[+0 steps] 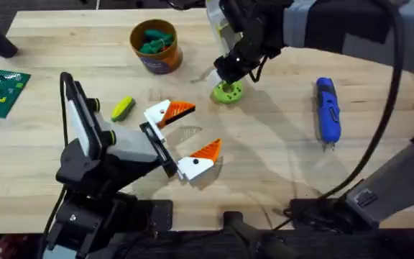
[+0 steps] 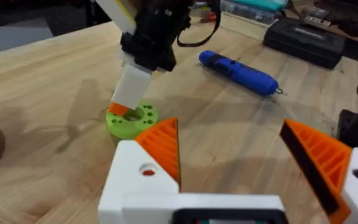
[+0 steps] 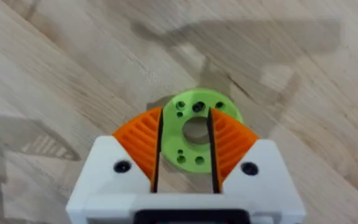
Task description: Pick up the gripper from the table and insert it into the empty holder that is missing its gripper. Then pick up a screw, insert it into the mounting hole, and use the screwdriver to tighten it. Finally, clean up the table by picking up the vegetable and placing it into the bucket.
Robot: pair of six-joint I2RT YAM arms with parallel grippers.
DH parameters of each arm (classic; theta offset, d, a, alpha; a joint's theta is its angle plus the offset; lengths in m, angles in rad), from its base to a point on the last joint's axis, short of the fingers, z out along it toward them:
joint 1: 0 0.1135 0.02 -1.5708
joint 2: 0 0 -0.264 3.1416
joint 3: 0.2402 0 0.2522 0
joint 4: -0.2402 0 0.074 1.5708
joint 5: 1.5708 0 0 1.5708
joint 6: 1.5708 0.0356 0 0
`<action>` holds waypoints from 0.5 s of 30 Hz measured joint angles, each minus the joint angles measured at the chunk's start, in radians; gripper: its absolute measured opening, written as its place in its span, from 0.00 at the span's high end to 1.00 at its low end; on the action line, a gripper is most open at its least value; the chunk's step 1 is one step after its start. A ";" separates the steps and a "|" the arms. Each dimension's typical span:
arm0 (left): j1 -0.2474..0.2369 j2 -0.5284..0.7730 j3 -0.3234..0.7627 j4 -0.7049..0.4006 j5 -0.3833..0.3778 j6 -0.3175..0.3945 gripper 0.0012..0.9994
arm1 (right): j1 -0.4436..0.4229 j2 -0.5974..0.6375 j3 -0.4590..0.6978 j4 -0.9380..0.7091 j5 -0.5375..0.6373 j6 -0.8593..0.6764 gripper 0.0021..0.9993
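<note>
Orange ribbed pads of the right gripper (image 3: 185, 152) stand a little apart, straddling the middle of the flat lime-green disc (image 3: 197, 134) directly below them; whether they press it cannot be told. Beside that gripper, on the side away from the left arm, lies the blue screwdriver (image 1: 327, 110); on its other side stands the orange-brown bucket (image 1: 157, 44) with dark green pieces inside. Nearer the bases, the left gripper (image 1: 187, 137) hangs wide open and empty over bare wood; just beside its wrist lies the yellow-green vegetable (image 1: 123, 108).
</note>
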 joint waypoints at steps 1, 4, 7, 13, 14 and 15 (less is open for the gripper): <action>0.000 0.000 0.000 0.000 0.000 0.000 0.02 | 0.002 0.000 0.000 0.007 0.000 0.000 0.59; 0.000 0.000 0.000 0.000 0.000 0.000 0.02 | 0.003 0.000 0.000 0.024 0.000 0.000 0.59; 0.000 0.000 0.000 0.000 0.000 0.000 0.02 | 0.003 0.000 0.000 0.034 0.000 0.000 0.59; 0.000 0.000 0.000 0.000 0.000 0.000 0.02 | 0.003 0.000 0.000 0.041 0.000 0.000 0.59; 0.000 0.000 0.000 0.000 0.000 0.000 0.02 | 0.003 0.000 0.000 0.041 0.000 0.000 0.59; 0.000 0.000 0.000 0.000 0.000 0.000 0.02 | 0.003 0.002 0.000 0.042 0.000 0.000 0.58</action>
